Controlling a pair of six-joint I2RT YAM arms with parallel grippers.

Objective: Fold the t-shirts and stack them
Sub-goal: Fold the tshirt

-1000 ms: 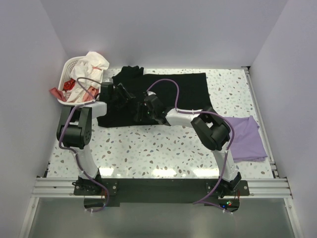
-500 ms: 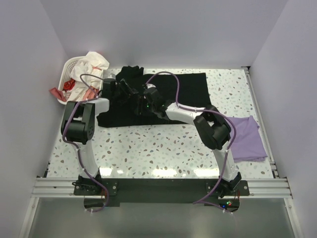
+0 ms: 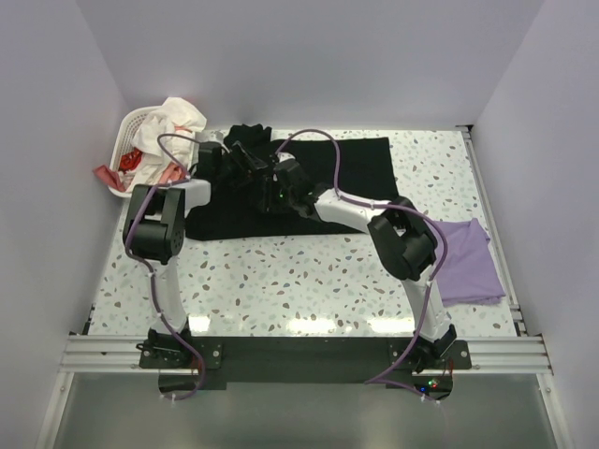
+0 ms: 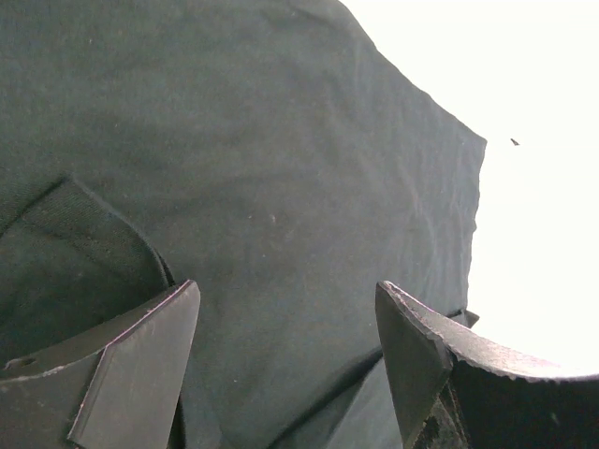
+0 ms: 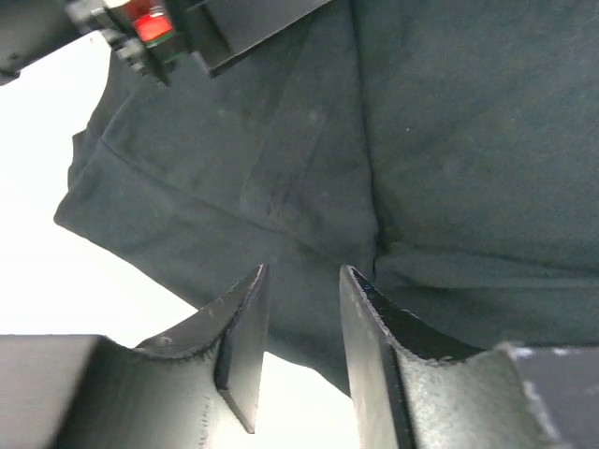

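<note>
We judge it half done: the folded lavender-purple cloth t-shirt (image 3: 463, 257) sits at the counter's (image 3: 299, 271) right, while the large black cloth t-shirt (image 3: 346, 168) lies spread farther back under our wide-apart left pincer (image 4: 285, 299) and narrowly parted right pincer (image 5: 304, 276).

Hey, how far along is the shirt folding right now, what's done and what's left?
Done: the lavender tee lies folded at the right of the table. In hand: both arms reach over the black tee, spread mostly flat. The left gripper is wide open and the right gripper narrowly parted, neither visibly pinching cloth. Left: fold the black tee and stack the two. More clothes sit in the basket.
</note>
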